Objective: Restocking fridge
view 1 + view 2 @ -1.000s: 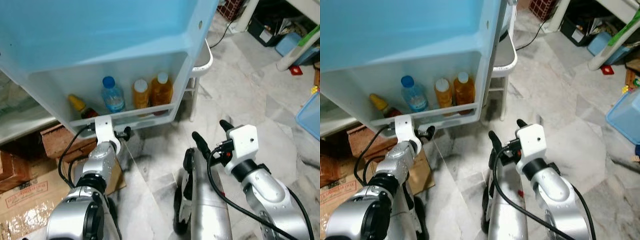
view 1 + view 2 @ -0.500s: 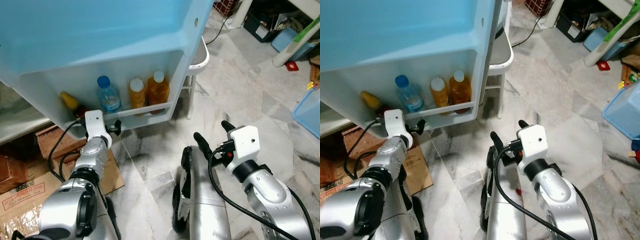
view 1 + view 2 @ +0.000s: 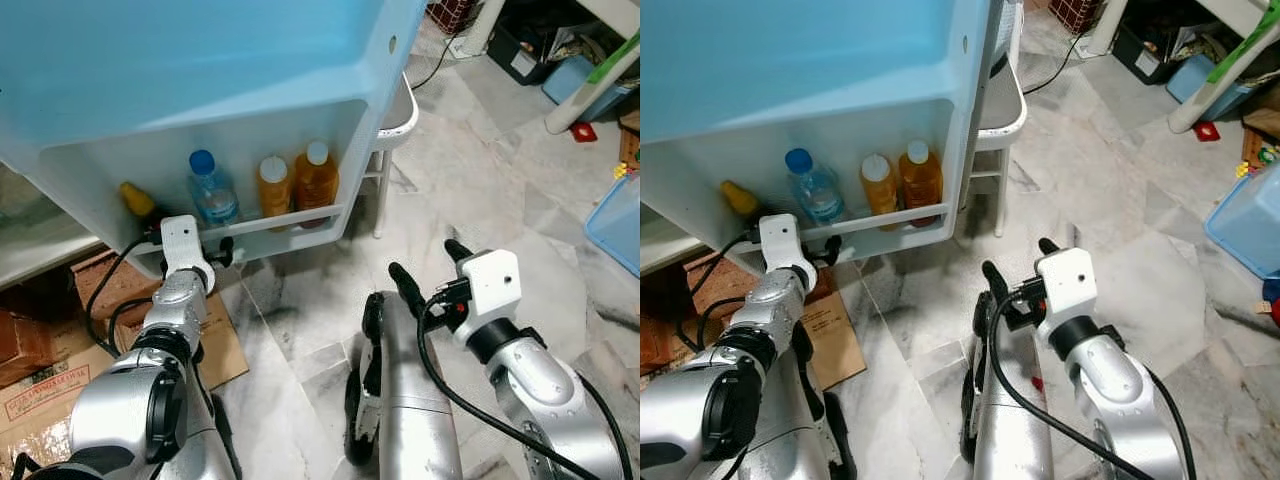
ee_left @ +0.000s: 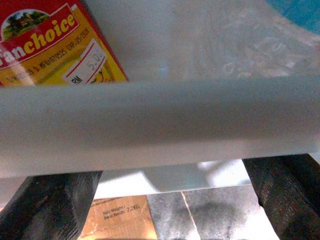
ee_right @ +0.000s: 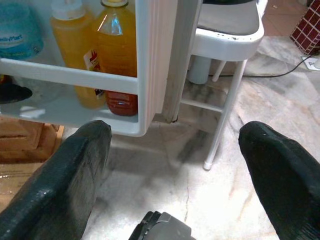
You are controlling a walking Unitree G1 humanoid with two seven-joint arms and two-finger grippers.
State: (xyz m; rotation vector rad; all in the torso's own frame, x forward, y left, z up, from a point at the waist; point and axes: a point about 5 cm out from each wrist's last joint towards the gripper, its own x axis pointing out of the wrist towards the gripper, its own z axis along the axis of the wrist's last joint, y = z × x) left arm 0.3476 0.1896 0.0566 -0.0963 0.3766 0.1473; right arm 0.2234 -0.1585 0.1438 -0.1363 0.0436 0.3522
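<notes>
Fridge door [image 3: 200, 60] is your biggest hazard: it stands open in front of you, and its lower shelf [image 3: 250, 225] carries a yellow-capped bottle [image 3: 133, 198], a water bottle [image 3: 211, 190] and two orange bottles [image 3: 315, 180], all upright behind the rail. Your left gripper [image 3: 195, 255] sits right against that rail from below and outside, fingers [image 4: 47, 207] spread wide along it and holding nothing; in the wrist view the rail crosses just ahead, with a red-and-yellow label behind it. Lift or push from there and, I judge, you swing the door or jolt the shelf, tipping the bottles against each other. Your right gripper [image 3: 430, 270] hovers low over the marble floor [image 3: 470, 180], well apart from the shelf, fingers wide and empty. A white chair [image 3: 400, 120] stands just beside the door's edge, so a swinging door could knock it. Cardboard box [image 3: 60, 380] lies near your left side, a small trip risk if you step that way.
</notes>
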